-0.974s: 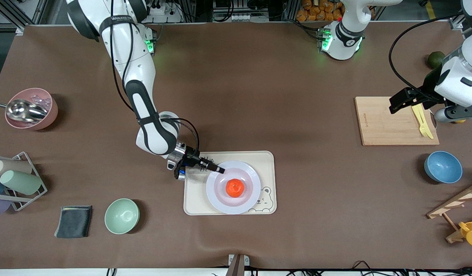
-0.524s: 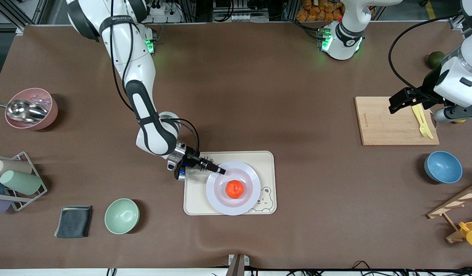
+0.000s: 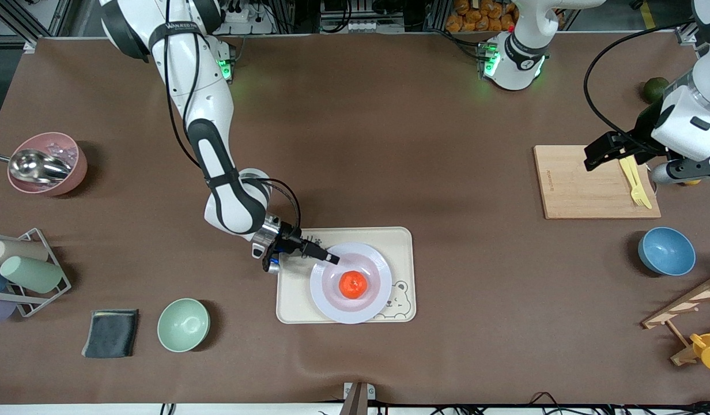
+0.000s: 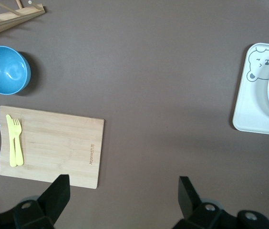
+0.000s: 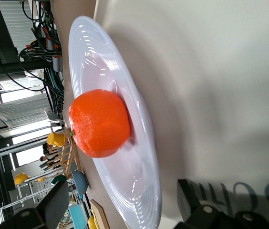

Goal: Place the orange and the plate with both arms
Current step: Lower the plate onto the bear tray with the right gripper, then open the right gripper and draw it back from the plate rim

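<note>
Right pincer [image 3: 331,259]: spread wide at the plate's rim, gripping nothing.
Left pincer [image 3: 591,159]: wide open, empty, waiting over the cutting board [image 3: 585,183].
Plate [image 3: 372,300]: on the bear tray [image 3: 404,239], carrying the orange.
Orange [image 3: 352,285]: glossy red-orange, plate centre.
Room: bare bench [image 3: 389,144] all round the tray.

White lettering runs along a black band on the right arm [image 3: 176,27], near its base; it seems to begin "WANXEED", but the rest cannot be read. A short line of small print is burned into the cutting board [image 4: 90,154], near the edge away from the yellow fork [image 4: 13,140]; it is too small to read.
</note>
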Motion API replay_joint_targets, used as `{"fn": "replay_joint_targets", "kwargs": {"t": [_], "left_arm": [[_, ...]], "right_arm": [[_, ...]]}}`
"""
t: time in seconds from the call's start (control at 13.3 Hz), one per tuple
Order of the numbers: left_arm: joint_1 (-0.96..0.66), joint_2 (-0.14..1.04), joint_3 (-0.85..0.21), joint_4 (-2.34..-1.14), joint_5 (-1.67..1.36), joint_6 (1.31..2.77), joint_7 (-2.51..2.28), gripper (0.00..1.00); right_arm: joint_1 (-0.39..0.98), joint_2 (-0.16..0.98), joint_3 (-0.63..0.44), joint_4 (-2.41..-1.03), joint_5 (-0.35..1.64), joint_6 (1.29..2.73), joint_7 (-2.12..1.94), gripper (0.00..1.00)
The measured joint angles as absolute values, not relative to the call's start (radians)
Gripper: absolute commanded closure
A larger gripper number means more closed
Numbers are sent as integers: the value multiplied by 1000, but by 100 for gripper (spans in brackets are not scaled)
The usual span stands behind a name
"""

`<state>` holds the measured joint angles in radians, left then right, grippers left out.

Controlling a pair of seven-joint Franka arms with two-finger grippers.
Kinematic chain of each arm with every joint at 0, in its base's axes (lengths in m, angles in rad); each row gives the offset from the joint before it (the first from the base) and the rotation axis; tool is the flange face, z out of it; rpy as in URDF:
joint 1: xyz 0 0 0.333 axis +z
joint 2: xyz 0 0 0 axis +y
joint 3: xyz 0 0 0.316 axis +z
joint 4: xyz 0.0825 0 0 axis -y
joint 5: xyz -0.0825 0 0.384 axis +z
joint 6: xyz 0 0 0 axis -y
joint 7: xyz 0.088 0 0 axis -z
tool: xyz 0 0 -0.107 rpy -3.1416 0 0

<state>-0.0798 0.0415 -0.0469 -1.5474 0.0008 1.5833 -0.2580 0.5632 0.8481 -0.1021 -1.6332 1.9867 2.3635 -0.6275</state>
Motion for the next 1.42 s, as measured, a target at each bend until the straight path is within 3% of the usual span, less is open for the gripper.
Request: {"fn": "replay_joint_targets", "kwargs": {"t": [0.9, 1.42], "left_arm": [[-74, 37, -38, -1547, 1, 1583, -199, 0], [-74, 36, -39, -1547, 1, 1583, -199, 0]], "right_arm": [[554, 732, -107, -1734, 1976, 2365, -627, 0], [503, 660, -110, -1815, 1826, 2369, -627, 0]]}}
